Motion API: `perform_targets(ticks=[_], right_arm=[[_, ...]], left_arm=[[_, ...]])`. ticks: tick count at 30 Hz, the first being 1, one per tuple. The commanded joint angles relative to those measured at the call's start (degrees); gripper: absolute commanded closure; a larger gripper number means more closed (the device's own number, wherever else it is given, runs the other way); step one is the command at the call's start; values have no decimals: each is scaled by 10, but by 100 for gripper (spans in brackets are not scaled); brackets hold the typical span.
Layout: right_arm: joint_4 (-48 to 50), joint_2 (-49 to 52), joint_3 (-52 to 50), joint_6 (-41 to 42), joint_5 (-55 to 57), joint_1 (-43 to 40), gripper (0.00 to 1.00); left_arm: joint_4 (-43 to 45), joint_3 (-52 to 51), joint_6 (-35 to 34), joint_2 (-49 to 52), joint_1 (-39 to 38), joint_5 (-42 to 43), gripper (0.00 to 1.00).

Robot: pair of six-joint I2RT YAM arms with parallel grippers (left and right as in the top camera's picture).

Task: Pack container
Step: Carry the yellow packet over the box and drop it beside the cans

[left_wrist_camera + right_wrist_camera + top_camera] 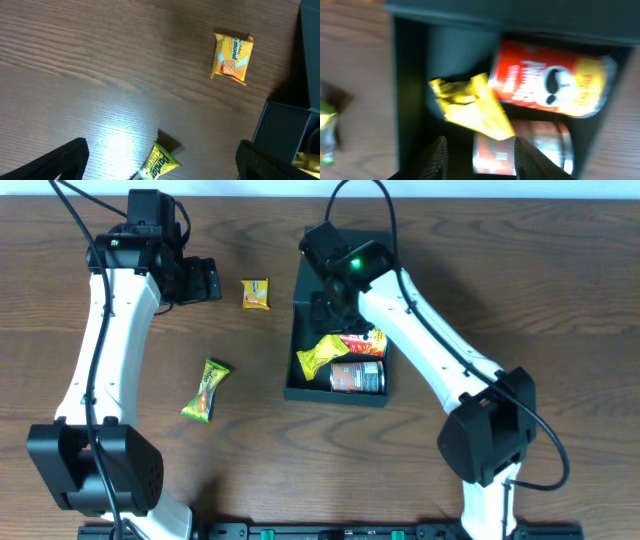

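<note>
The dark teal-black container [296, 385] lies open on the table, right of centre. Inside it are a yellow packet [322, 354], a red can [364, 343] and a second can [358, 377]. My right gripper [330, 308] hovers over the box's upper part, open and empty; in the right wrist view [479, 155] the yellow packet [470, 105] and red can [550, 80] lie below its fingers. My left gripper [205, 280] is open and empty at the upper left. An orange-yellow biscuit packet [256, 294] lies just to its right, and shows in the left wrist view [231, 56].
A green-yellow snack packet [205, 390] lies on the wood left of the box; its tip shows in the left wrist view [160, 164]. The box's corner shows there too [280, 125]. The arm bases stand at the table's front edge.
</note>
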Motion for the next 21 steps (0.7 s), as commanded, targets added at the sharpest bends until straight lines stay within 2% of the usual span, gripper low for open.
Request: perform_targets(ticks=[1, 6, 10, 21], right_arm=[[-17, -2, 9, -16, 45, -30, 58], [-38, -1, -2, -15, 21, -51, 70], [-42, 4, -19, -8, 17, -48, 98], [-51, 41, -55, 23, -2, -29, 99]], left_arm=[[-2, 0, -2, -2, -2, -6, 4], [-1, 0, -2, -2, -2, -6, 5], [-1, 0, -2, -2, -2, -6, 4], [0, 0, -2, -2, -2, -6, 5]])
